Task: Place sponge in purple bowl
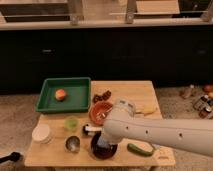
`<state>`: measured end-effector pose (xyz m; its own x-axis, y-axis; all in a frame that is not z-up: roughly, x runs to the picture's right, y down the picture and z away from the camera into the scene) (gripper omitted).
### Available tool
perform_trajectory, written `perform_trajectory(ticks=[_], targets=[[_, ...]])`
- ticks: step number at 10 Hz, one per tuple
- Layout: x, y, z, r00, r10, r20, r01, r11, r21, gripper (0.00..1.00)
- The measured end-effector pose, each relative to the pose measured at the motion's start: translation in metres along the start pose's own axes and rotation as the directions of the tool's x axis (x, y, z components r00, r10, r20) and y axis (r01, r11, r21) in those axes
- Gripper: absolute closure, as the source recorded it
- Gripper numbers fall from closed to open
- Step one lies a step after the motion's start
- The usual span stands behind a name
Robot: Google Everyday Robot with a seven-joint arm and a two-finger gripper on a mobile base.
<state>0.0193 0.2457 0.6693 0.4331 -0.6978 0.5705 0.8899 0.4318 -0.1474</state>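
The purple bowl [95, 150] sits near the table's front edge, just in front of the orange-red bowl [99, 111]. My white arm reaches in from the right, and its gripper [103, 141] hangs directly over the purple bowl, covering much of it. A small pale blue patch at the gripper's tip, over the inside of the bowl, looks like the sponge [104, 144]. I cannot tell whether it is held or lying in the bowl.
On the wooden table [125, 90] stand a green tray [75, 102] holding an orange fruit [60, 94], a green cup [71, 123], a steel cup [72, 144] and a white container [41, 133]. There are also dark berries [102, 96], a yellow item [148, 110] and a green vegetable [140, 149].
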Motion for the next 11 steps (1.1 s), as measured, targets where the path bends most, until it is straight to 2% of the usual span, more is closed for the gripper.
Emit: perform_trajectory(ticks=[3, 7, 11], targets=[[-0.0035, 0.0032, -0.006, 0.999, -0.003, 0.038, 0.002, 1.0, 0.019, 1.0], [-0.0062, 0.0003, -0.0091, 0.992, 0.0, 0.123, -0.005, 0.999, 0.041, 1.0], [-0.0049, -0.0018, -0.0059, 0.973, 0.004, 0.23, -0.023, 0.997, 0.076, 1.0]])
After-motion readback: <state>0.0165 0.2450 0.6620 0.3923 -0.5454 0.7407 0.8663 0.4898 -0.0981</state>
